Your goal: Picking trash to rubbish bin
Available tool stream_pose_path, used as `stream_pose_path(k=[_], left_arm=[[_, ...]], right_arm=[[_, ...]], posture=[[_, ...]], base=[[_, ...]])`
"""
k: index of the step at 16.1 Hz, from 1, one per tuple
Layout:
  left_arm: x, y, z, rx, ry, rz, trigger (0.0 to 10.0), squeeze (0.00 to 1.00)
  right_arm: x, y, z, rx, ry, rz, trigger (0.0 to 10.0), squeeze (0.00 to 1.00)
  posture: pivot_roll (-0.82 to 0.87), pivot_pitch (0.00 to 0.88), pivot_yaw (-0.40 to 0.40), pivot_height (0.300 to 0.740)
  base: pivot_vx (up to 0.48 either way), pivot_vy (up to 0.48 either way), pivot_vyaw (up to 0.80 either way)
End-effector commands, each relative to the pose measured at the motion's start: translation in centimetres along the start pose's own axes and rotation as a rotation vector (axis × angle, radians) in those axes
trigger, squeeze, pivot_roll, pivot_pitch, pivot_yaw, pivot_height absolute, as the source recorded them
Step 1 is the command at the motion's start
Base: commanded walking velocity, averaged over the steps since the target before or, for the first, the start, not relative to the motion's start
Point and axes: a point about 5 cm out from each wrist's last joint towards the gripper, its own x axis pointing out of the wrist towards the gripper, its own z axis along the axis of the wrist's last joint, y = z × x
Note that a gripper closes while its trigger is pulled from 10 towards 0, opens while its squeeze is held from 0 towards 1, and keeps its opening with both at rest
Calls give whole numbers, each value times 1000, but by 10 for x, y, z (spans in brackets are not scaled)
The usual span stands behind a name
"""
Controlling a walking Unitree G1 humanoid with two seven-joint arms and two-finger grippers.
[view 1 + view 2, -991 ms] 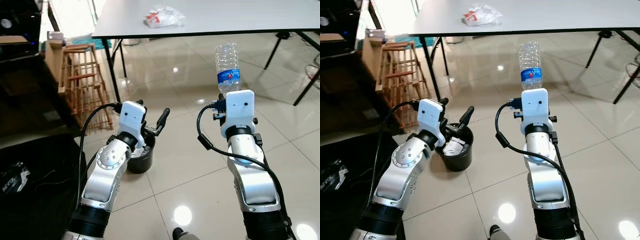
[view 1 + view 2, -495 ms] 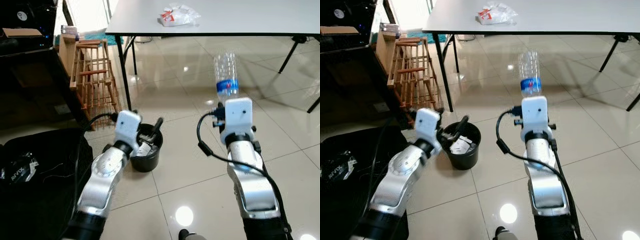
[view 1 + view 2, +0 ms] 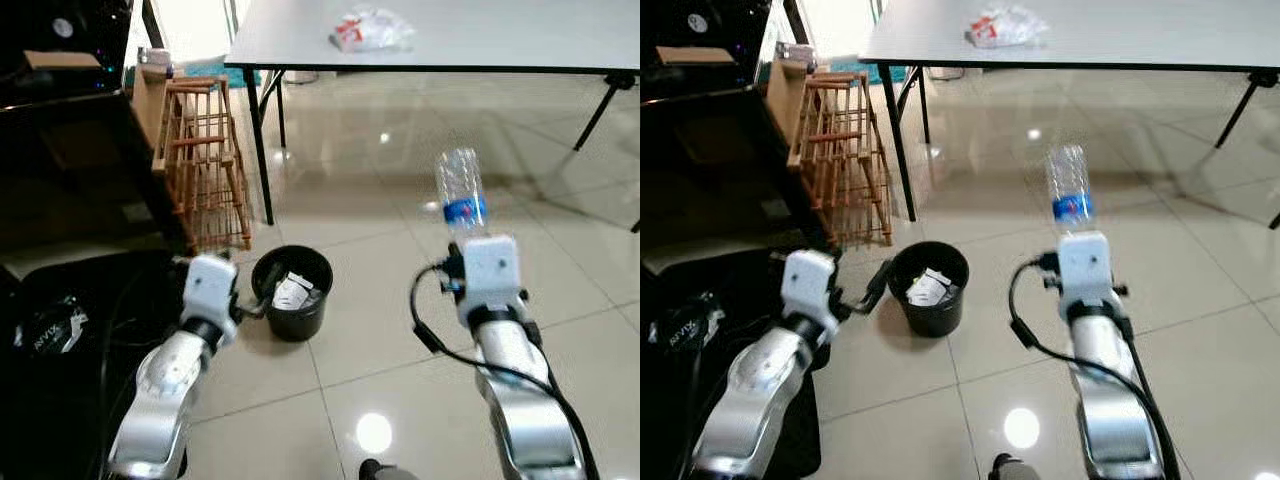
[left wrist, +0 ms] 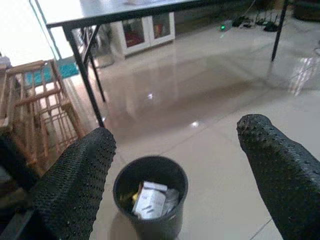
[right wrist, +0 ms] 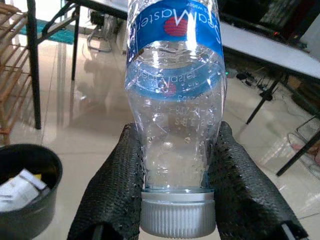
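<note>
Tiled floor [image 3: 380,330]; right claw [image 5: 172,170] grips upturned "DreamMaster"-labelled bottle [image 5: 175,100].

Left pincer [image 4: 175,165] spread wide and empty; right pincer [image 5: 175,185] clamped, raised forward.

Bottle [image 5: 174,100]: clear glossy plastic, ribbed cap. Bin [image 3: 291,294]: matt black plastic. Floor [image 3: 400,290]: glossy tile. Rack [image 3: 203,165]: bare wood.

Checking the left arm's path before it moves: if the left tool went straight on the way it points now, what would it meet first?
Most likely the table ahead, beyond the open left tool's fingers, though depth is hard to judge.
</note>
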Motion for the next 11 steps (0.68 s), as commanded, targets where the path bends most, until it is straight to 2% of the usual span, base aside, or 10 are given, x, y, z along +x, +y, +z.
stream_pose_path(k=[1,2,6,11], left_arm=[[-6,2,-3,1,6,4,10000,0],[-10,2,-10,-2,33,-5,10000,0],[-10,2,-6,-4,34,-26,10000,0],[-3,-4,-3,-7,17,-55,10000,0]], right_arm=[[-6,-2,-1,18,-8,13,10000,0],[-11,0,-5,18,8,23,10000,0],[-13,3,-3,26,7,34,10000,0],[-12,4,0,24,-6,35,10000,0]], posture=[[16,127,41,740],[12,133,43,740],[12,146,50,740],[-2,144,51,740]], base=[[0,0,0],[0,0,0],[0,0,0],[436,0,0]])
